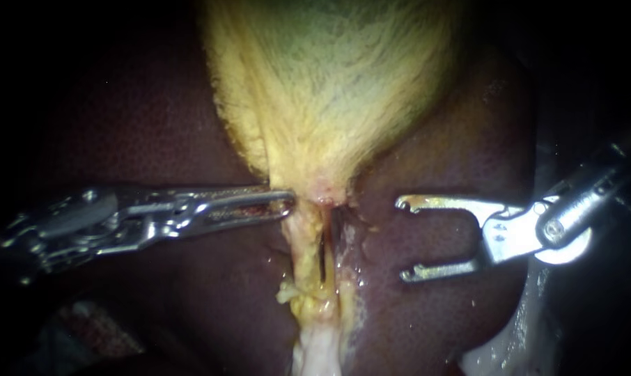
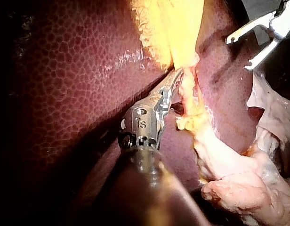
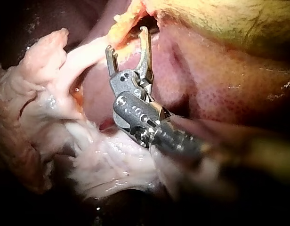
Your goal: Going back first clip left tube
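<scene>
The yellow gallbladder [image 1: 329,76] narrows to a neck over the dark liver [image 1: 155,125]. Two pale yellow tubes run down from the neck, the left tube [image 1: 304,251] and the right tube [image 1: 338,261], with a dark slit between them. I see no clip on either. My left instrument [image 1: 290,204] lies level, its jaws shut on the tissue at the neck's left edge, above the left tube; the left wrist view shows the left instrument [image 2: 177,75] at that same yellow edge. My right instrument [image 1: 402,239] holds its two hooked jaws wide open, empty, to the right of the tubes.
Pale whitish tissue [image 1: 319,348] hangs below the tubes and spreads wide in the right wrist view [image 3: 102,174]. There my right instrument [image 3: 127,41] points at the tubes. Liver [image 1: 455,139] lies under the open jaws. In the left wrist view the right instrument [image 2: 238,53] sits beyond the gallbladder.
</scene>
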You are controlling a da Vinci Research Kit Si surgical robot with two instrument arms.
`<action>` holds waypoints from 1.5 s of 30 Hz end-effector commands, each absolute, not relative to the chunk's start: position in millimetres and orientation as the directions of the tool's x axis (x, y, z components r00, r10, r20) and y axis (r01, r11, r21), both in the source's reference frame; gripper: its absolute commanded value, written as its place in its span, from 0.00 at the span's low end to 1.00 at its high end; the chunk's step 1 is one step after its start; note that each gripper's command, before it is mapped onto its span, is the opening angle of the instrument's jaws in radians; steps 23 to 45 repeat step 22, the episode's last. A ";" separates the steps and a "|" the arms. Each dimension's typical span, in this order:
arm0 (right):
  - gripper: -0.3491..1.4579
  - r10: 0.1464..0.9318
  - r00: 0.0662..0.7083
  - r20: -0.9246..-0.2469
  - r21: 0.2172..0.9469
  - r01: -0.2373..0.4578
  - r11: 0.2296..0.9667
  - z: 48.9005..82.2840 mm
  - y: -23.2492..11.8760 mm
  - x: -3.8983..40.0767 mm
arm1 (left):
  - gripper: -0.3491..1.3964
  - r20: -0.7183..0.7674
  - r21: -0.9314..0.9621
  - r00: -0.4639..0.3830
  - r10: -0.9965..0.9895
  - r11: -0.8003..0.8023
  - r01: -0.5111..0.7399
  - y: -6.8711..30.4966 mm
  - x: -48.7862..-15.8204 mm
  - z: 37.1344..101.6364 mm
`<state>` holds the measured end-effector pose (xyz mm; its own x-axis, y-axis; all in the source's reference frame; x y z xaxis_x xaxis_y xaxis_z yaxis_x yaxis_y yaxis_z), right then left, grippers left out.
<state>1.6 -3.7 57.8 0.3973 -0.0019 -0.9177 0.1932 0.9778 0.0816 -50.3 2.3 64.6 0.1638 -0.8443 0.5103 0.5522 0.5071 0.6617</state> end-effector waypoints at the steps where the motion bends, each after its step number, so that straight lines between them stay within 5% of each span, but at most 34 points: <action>1: 0.52 -0.001 0.395 -0.919 0.081 0.191 0.978 58.0 -3.7 1.6 | 0.08 0.510 0.661 0.166 -0.844 0.508 0.552 2.3 -50.3 64.7; 45: 0.52 0.000 0.394 -0.919 0.080 0.187 0.979 58.0 -3.7 1.6 | 0.08 0.510 0.664 0.168 -0.844 0.510 0.547 2.3 -50.6 64.9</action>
